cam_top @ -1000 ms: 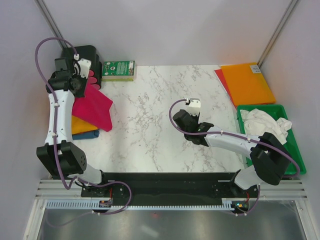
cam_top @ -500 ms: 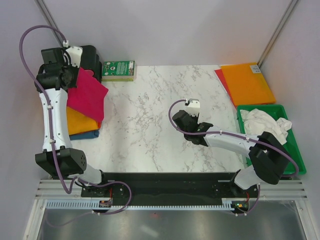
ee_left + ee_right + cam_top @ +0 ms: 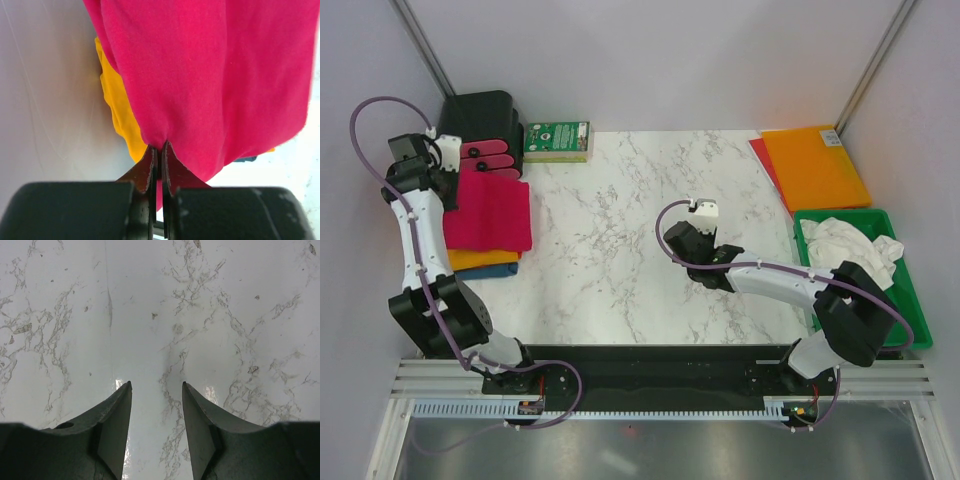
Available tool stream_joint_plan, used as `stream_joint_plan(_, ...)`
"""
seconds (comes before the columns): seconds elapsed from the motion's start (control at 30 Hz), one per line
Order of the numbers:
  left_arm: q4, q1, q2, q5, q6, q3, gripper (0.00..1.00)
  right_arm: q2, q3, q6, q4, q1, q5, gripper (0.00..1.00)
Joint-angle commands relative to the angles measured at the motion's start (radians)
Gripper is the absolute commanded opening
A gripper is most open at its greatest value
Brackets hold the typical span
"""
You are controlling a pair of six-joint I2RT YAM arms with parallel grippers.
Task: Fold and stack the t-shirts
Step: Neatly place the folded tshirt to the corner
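**A:** What is your left claw [image 3: 157, 148] doing?

**B:** It is pinched tight on the edge of the red shirt [image 3: 210, 75]. The two tips almost touch, with only cloth between them.

**A:** Where is the red shirt?

**B:** It hangs folded from my left claw, over the pile at the left side of the table [image 3: 620, 230]. Under it I see the yellow shirt [image 3: 116, 112]. A bit of the blue shirt [image 3: 246, 159] peeks out at the bottom. The red one hangs a little farther back than the other two, so some yellow shows on the near side.

**A:** And the right claw?

**B:** My right claw [image 3: 156, 390] is about half open and has nothing in it. It hangs over bare table, well apart from the pile.

**A:** So which step is this?

**B:** I think I am putting the red shirt on the pile. It is still coming down, and I have not let go yet.

**A:** What comes next?

**B:** I think I must open the left claw and pull it away slowly. The cloth should not come along, or the fold could come undone. After that there is the white shirt [image 3: 845, 240]. It lies in a heap in the tray [image 3: 912, 310] on the right, not folded. My right claw is the nearer one for that.
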Motion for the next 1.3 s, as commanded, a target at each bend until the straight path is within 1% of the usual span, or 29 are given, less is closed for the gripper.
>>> stream_joint_plan(0.0,0.125,0.075,-0.015,0.042,0.047,-0.064,0.02,0.009,0.006,0.008,0.019,0.001,-0.006,0.52)
stream_joint_plan(0.1,0.171,0.113,-0.006,0.046,0.055,-0.093,0.02,0.014,0.010,0.007,0.010,0.003,-0.004,0.52)
stream_joint_plan(0.2,0.189,0.151,0.014,0.055,0.060,-0.086,0.02,0.020,0.022,0.008,-0.004,0.003,-0.003,0.52)
stream_joint_plan(0.27,0.201,0.208,0.037,0.060,0.073,-0.069,0.02,0.026,0.030,0.011,-0.017,0.003,0.001,0.52)
stream_joint_plan(0.37,0.226,0.246,0.060,0.045,0.090,-0.086,0.02,0.034,0.033,0.022,-0.020,0.003,-0.004,0.52)
stream_joint_plan(0.47,0.315,0.260,0.071,-0.021,0.098,-0.176,0.02,0.046,0.039,0.034,-0.023,0.003,-0.018,0.52)
stream_joint_plan(0.53,0.362,0.265,0.084,-0.063,0.101,-0.208,0.02,0.048,0.042,0.036,-0.035,0.004,-0.019,0.52)
stream_joint_plan(0.63,0.381,0.267,0.101,-0.089,0.080,-0.241,0.02,0.043,0.052,0.031,-0.047,0.007,-0.013,0.52)
stream_joint_plan(0.67,0.395,0.270,0.103,-0.090,0.073,-0.250,0.04,0.042,0.055,0.028,-0.052,0.006,-0.010,0.52)
stream_joint_plan(0.7,0.398,0.270,0.098,-0.078,0.066,-0.253,0.13,0.042,0.061,0.024,-0.055,0.006,-0.009,0.52)
stream_joint_plan(0.73,0.398,0.270,0.092,-0.064,0.061,-0.256,0.30,0.042,0.064,0.022,-0.059,0.006,-0.009,0.52)
stream_joint_plan(0.77,0.405,0.270,0.066,-0.055,0.047,-0.262,0.41,0.043,0.070,0.021,-0.061,0.006,-0.010,0.52)
stream_joint_plan(0.8,0.406,0.270,0.049,-0.028,0.040,-0.265,0.61,0.045,0.072,0.020,-0.063,0.007,-0.010,0.52)
stream_joint_plan(0.83,0.406,0.270,0.033,-0.009,0.024,-0.265,0.84,0.048,0.073,0.024,-0.064,0.007,-0.009,0.52)
stream_joint_plan(0.87,0.404,0.270,-0.007,0.005,0.014,-0.267,0.99,0.051,0.078,0.025,-0.064,0.012,-0.010,0.52)
stream_joint_plan(0.97,0.384,0.270,-0.072,0.101,-0.038,-0.268,1.00,0.068,0.087,0.031,-0.066,0.023,-0.012,0.52)
stream_joint_plan(1.0,0.363,0.268,-0.113,0.174,-0.052,-0.270,1.00,0.074,0.090,0.033,-0.067,0.023,-0.012,0.52)
stream_joint_plan(1.1,0.329,0.260,-0.162,0.329,-0.086,-0.296,0.99,0.089,0.104,0.043,-0.076,0.033,-0.016,0.52)
stream_joint_plan(1.23,0.307,0.178,-0.141,0.370,-0.126,-0.337,0.95,0.109,0.130,0.047,-0.093,0.043,-0.013,0.52)
stream_joint_plan(1.27,0.300,0.167,-0.135,0.400,-0.131,-0.351,0.95,0.112,0.141,0.047,-0.096,0.047,-0.013,0.52)
